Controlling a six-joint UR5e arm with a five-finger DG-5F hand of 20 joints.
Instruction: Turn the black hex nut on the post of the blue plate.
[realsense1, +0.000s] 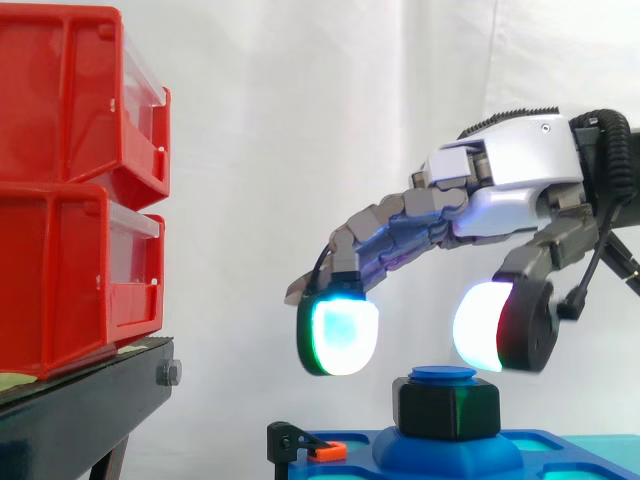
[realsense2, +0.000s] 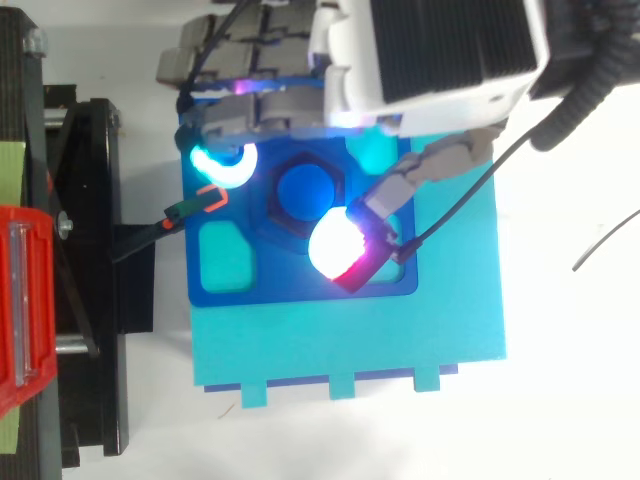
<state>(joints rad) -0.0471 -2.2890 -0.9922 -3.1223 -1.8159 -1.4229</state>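
Side view is showing the hand (realsense1: 500, 170) hovering just above the black hex nut (realsense1: 448, 408), fingers and thumb spread apart, the nut sitting apparently untouched on the post (realsense1: 443, 374) of the blue plate (realsense1: 400, 455), so turning is still waiting to begin.

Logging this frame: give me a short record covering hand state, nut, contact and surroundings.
hand: open, fingers spread, poised over the plate
fingertips: glowing pads on either side of the post, slightly above the nut
black hex nut: seated on the blue post
contact: none visible between the pads and the nut in the side view
blue plate: lying on a teal base
surroundings: red bins stacked on a black stand
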